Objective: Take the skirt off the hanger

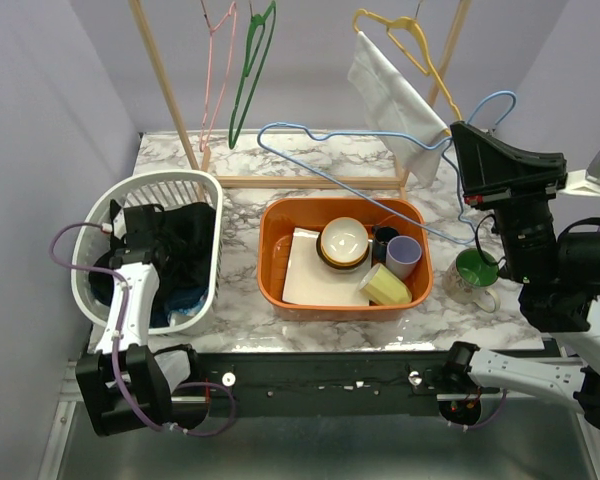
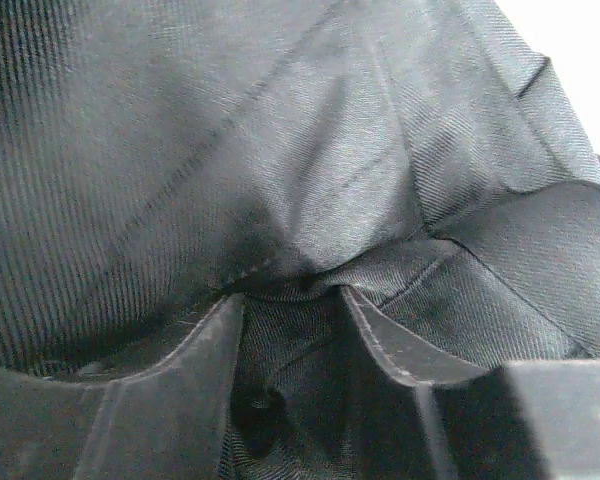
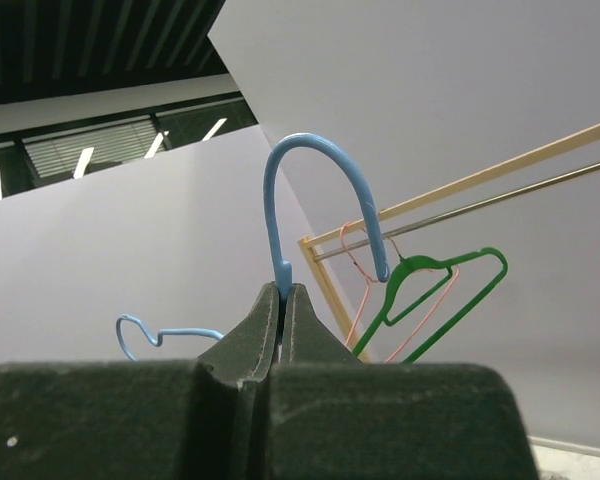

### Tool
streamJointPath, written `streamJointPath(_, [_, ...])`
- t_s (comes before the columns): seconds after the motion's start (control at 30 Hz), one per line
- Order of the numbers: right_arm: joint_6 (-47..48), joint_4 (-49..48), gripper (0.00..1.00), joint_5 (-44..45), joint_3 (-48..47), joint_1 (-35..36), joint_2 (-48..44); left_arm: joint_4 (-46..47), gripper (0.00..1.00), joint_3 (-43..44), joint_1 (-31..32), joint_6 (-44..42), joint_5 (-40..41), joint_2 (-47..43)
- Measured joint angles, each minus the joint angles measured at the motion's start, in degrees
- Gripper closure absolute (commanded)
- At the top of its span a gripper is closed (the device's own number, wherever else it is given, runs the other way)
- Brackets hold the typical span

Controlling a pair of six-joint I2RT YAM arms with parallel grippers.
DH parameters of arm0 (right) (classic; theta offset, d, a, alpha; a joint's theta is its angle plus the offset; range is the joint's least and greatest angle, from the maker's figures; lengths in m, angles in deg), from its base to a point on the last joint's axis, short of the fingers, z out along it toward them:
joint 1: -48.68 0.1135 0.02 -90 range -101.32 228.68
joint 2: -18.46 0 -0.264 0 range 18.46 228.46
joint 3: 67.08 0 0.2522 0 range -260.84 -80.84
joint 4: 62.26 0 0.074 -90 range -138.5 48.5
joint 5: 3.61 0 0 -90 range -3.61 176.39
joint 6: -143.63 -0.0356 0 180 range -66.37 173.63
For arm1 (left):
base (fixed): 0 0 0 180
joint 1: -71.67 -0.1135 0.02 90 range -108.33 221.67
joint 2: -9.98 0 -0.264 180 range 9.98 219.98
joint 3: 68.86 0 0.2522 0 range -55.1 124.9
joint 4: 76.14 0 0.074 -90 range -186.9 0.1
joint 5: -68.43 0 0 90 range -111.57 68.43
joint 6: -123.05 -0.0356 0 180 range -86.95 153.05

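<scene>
Close to the lens in the left wrist view: left fingers at bottom centre, part way open, with a fold of the black skirt loose between them. Skirt cloth fills the rest of that frame, and creases run toward the gap between the fingers.

Top view: the skirt lies bunched inside the white basket at left of the frame. The left arm reaches into the basket from the lower left.

Right wrist view: right fingers are pressed together on the wire of the blue hanger, just under its hook. The hook curves up above them at centre frame.

Top view: the blue hanger is held at right of the frame and stretches left above the orange tub. It is well apart from the skirt.

The tub sits at centre on the marble surface and holds a bowl, some cups and a white sheet. A green mug stands just right of the tub.

A wooden rack crosses the top of the frame. Pink, green and yellow hangers hang on it, and a white cloth drapes from the yellow one.
</scene>
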Motion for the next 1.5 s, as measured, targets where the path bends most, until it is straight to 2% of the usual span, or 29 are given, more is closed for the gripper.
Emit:
streamJointPath(0.2, [0.07,1.84,0.99,-1.38,-0.33,0.0,1.11,-4.39,0.14,9.62,-0.02,-3.82,2.58,0.15])
streamJointPath(0.4, [1.81,8.83,0.99,-9.57,-2.05,-0.02,4.24,-7.78,0.12,29.49,0.52,-10.86,-0.5,-3.06])
streamJointPath(0.53, [4.61,17.18,0.99,-17.35,-5.95,-0.02,8.09,-7.87,0.12,34.64,0.85,-13.22,-8.0,-6.25])
streamJointPath(0.67, [6.03,24.96,0.99,-21.86,-10.01,-0.04,12.76,-4.87,0.13,33.88,1.31,-13.27,-18.8,-10.62])
streamJointPath(0.87, [7.02,36.22,0.99,-26.29,-14.08,-0.02,19.87,12.55,0.14,24.55,5.05,-10.69,-41.03,-17.94])
streamJointPath(1.0, [7.3,39.6,0.99,-26.4,-14.19,-0.04,20.44,22.73,0.25,21.38,8.59,-9.33,-52.46,-18.43])
streamJointPath(1.07, [7.28,40.5,0.99,-26.34,-15.13,-0.2,20.59,28.85,0.27,18.56,10.34,-6.82,-57.33,-18.36])
streamJointPath(1.17, [7.28,40.74,0.99,-25.92,-17.0,-0.42,20.7,34.93,0.29,15.52,11.52,-4.13,-62.95,-18.05])
streamJointPath(1.37, [7.28,40.61,0.99,-25.55,-20.63,-1.53,20.81,38.99,0.29,15.34,15.13,-3.48,-68.67,-17.46])
streamJointPath(1.5, [7.3,40.35,0.99,-25.53,-21.9,-2.03,21.27,40.76,0.35,16.13,16.81,-2.58,-70.73,-17.14])
